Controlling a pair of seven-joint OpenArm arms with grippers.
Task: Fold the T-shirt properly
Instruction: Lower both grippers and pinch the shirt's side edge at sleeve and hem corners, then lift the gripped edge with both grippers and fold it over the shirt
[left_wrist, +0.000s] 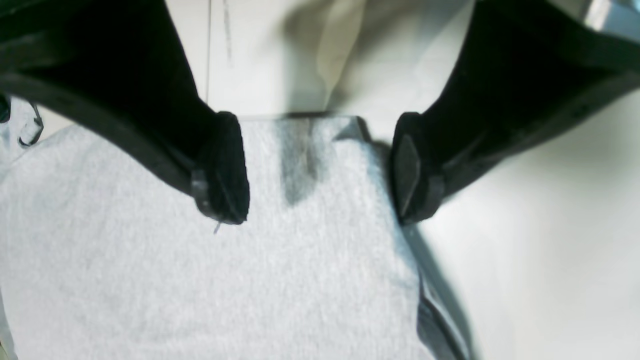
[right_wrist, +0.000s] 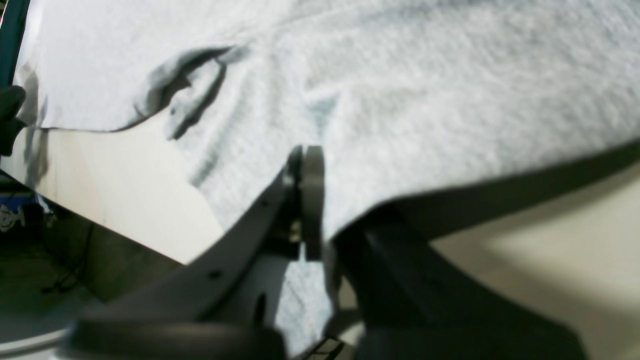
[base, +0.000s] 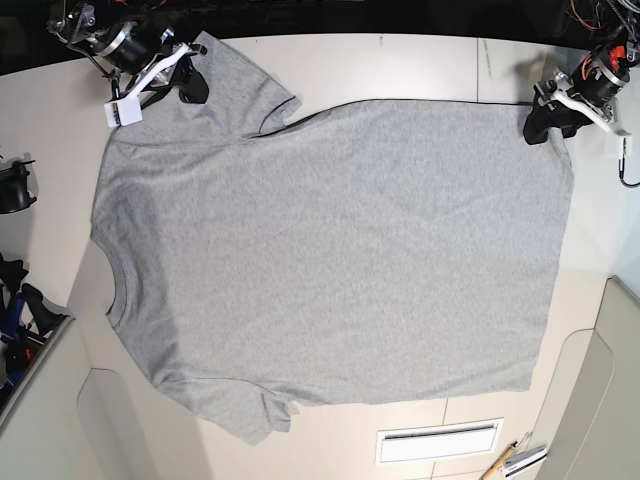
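Observation:
The heather-grey T-shirt (base: 330, 260) lies spread flat, plain side up, with its neck toward the left and its hem toward the right in the base view. My left gripper (left_wrist: 320, 192) is open, its two black fingers (left_wrist: 222, 170) straddling the far hem corner of the T-shirt (left_wrist: 200, 280); in the base view this left gripper (base: 541, 124) sits at the shirt's top right corner. My right gripper (right_wrist: 306, 200) is shut on the T-shirt (right_wrist: 425, 100), pinching cloth at the far sleeve; in the base view the right gripper (base: 190, 88) is at the top left.
The cream table (base: 400, 65) has a white slotted vent (base: 437, 441) near its front edge, with pens (base: 515, 459) beside it. Black equipment (base: 14, 186) stands off the table's left side. A white label (base: 121, 113) hangs from the right arm.

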